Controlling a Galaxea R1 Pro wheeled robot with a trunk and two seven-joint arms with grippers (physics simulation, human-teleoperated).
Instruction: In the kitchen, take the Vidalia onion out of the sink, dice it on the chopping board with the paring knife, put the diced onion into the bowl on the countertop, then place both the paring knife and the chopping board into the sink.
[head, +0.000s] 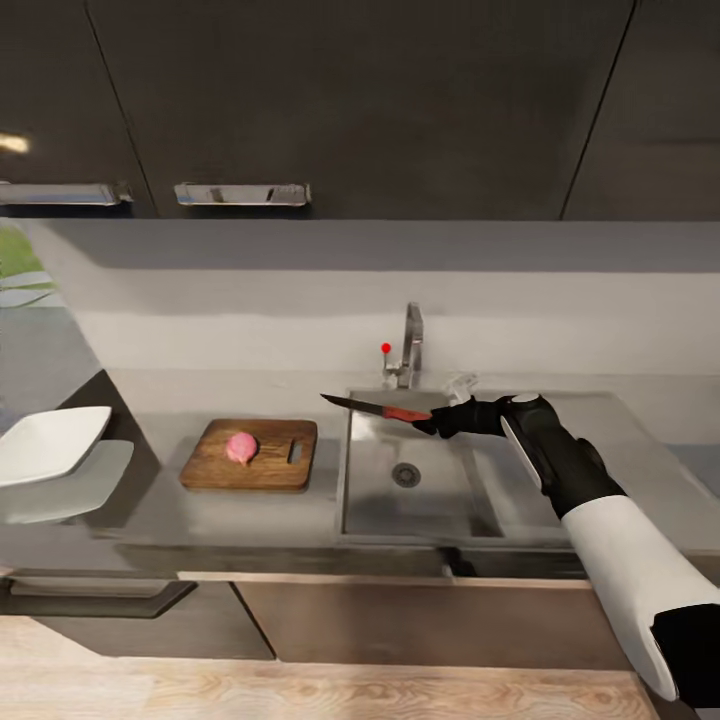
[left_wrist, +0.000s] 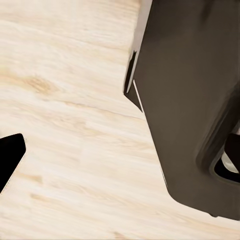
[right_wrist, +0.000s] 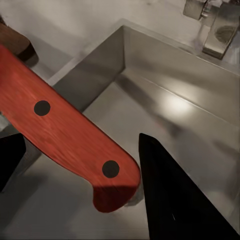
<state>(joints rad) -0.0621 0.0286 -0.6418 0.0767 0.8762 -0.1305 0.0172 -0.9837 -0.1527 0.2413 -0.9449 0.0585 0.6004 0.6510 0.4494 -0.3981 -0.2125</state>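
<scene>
Right gripper (head: 437, 420) is clamped on the red handle of the paring knife (head: 375, 406), held in the air over the sink (head: 440, 500). Blade points left, toward the chopping board (head: 250, 455); its tip is over the sink's left rim. In the right wrist view the knife handle (right_wrist: 65, 132) with two dark rivets crosses between the dark fingers (right_wrist: 175, 200), steel basin below. Vidalia onion (head: 241, 448) sits whole on the board, left of the handle slot. Board lies flat on the countertop (head: 150, 505), just left of the sink. Bowl (head: 50, 443) sits at the far left, well apart from the board. Left gripper: two dark fingers, one at each side edge of the frame, wide apart; open.
</scene>
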